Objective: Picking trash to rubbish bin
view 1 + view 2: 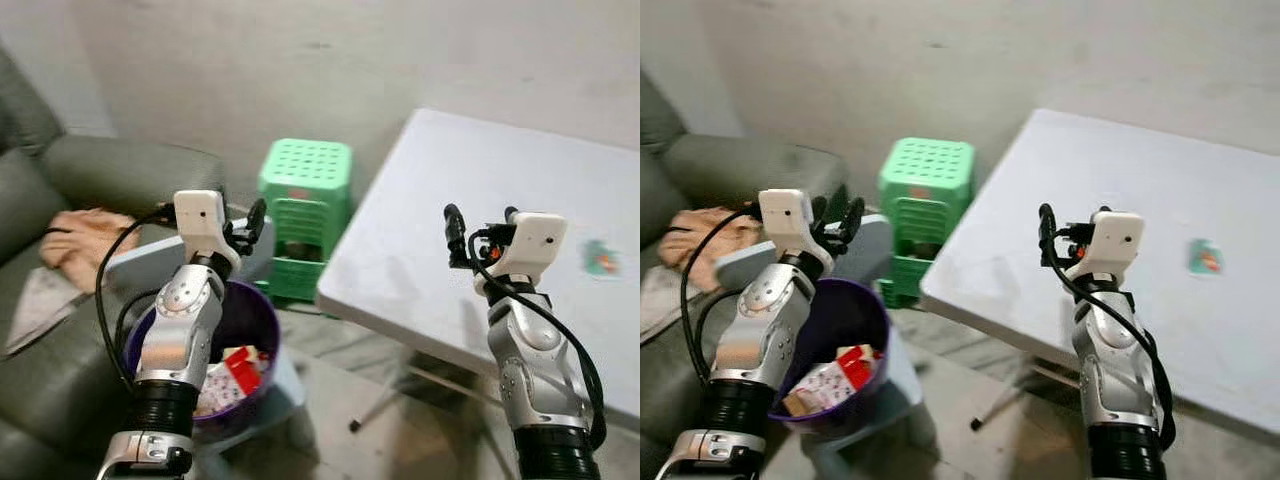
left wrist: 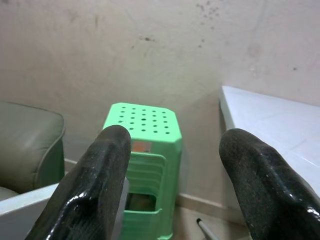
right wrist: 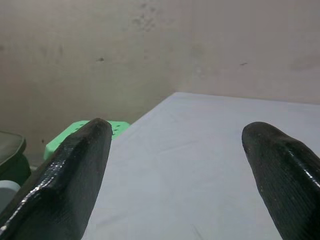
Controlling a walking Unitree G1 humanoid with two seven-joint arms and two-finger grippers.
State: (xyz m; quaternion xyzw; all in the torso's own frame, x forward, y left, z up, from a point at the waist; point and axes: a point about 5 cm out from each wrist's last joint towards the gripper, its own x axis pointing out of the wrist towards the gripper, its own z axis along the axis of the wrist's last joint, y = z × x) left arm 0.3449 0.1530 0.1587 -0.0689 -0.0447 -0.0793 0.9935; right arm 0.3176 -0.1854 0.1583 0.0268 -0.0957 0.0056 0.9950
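A purple rubbish bin stands on a pale chair at my lower left, with red and white wrappers inside. A small green and orange scrap of trash lies on the white table to the right. My left gripper is raised above the bin, open and holding nothing. My right gripper hovers over the table's near part, to the left of the scrap, also open and holding nothing. In the right wrist view the fingers stand wide apart over bare tabletop.
A green plastic stool stands against the wall between the bin and the table. A dark green sofa with an orange cloth is at the left. The chair's pale flat back is by the bin. A table leg slants to the floor.
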